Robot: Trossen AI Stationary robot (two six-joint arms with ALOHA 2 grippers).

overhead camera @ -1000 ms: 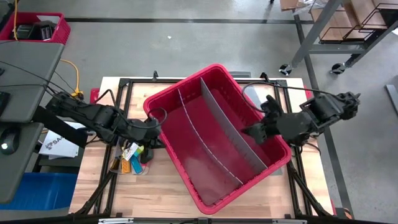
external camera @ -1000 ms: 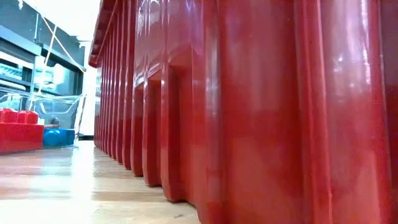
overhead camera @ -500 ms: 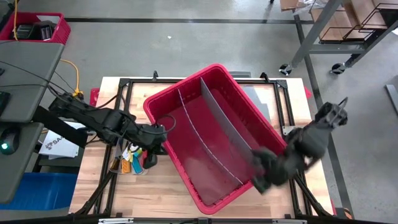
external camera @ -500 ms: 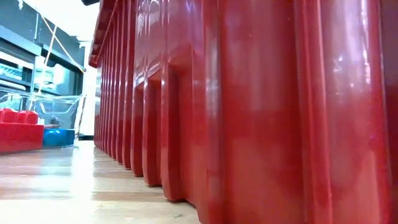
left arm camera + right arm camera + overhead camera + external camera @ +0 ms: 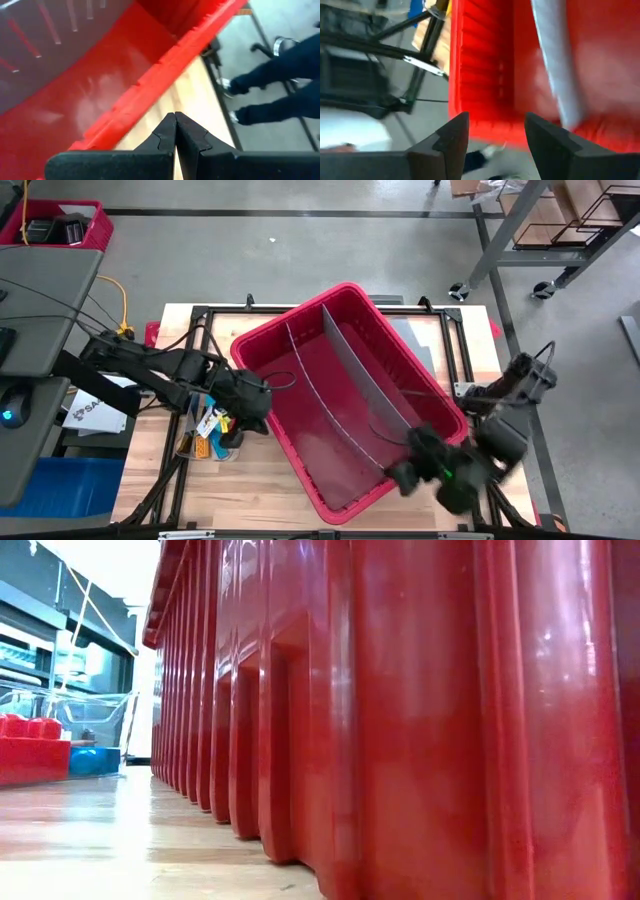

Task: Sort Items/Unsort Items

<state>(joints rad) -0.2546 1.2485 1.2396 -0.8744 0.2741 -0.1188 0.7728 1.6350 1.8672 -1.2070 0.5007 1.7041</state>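
High view: the right gripper (image 5: 400, 476), fingers spread and empty, had swung to the red bin's (image 5: 300, 315) near corner; the left gripper (image 5: 258, 418) stayed clenched, empty; items (image 5: 208, 435) unsorted.

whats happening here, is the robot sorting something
Nothing is being carried right now. The big red bin sits skewed on the table, and its compartments look bare. The left gripper, jaws shut, is at the bin's left wall, next to a small pile of items. The right gripper, jaws open, is at the bin's near right corner.
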